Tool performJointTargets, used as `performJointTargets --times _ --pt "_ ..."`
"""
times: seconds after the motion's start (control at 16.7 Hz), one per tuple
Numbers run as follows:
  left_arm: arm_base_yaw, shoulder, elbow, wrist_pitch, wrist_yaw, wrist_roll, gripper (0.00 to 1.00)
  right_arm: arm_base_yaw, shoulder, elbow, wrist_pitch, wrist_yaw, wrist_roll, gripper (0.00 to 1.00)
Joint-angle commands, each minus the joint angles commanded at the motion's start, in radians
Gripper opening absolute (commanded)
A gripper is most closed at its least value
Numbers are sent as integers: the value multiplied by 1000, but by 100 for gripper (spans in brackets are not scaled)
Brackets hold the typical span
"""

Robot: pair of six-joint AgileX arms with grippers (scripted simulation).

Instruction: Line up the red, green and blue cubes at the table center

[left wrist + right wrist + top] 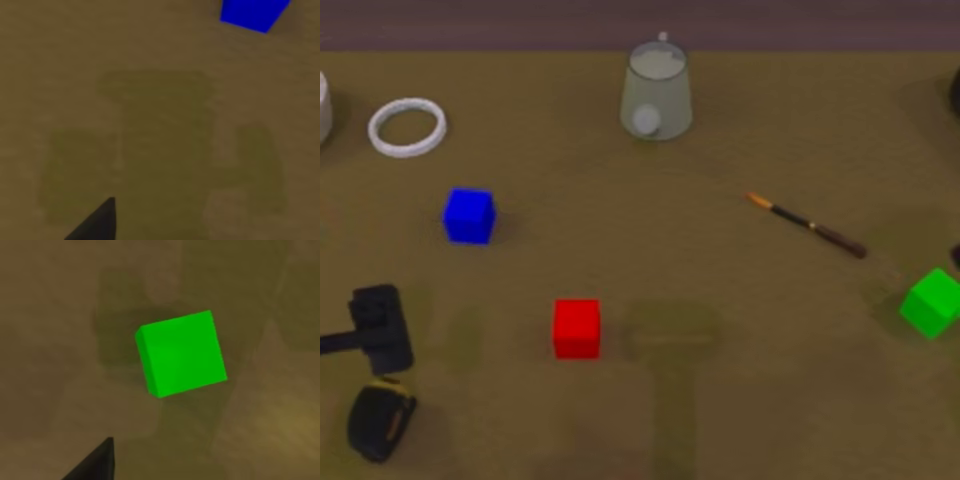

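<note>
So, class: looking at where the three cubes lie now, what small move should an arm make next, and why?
Probably lower the right arm onto the green cube and grasp it. It lies at the table's far right edge, farthest from the centre, and sits in the middle of the right wrist view. The red cube is already near the centre; the blue cube waits at the left.

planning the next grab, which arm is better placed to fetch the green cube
Right. The green cube sits at the table's right edge and fills the right wrist view; the left wrist view shows only the blue cube.
</note>
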Motion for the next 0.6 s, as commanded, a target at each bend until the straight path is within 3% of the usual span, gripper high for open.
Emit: performJointTargets --times 0.3,0.6 --pt "107 -453 -284 235 14 164 100 22 393 265 -196 2 -109 100" --pt "159 -706 -397 421 29 264 100 35 590 426 -298 3 -172 100"
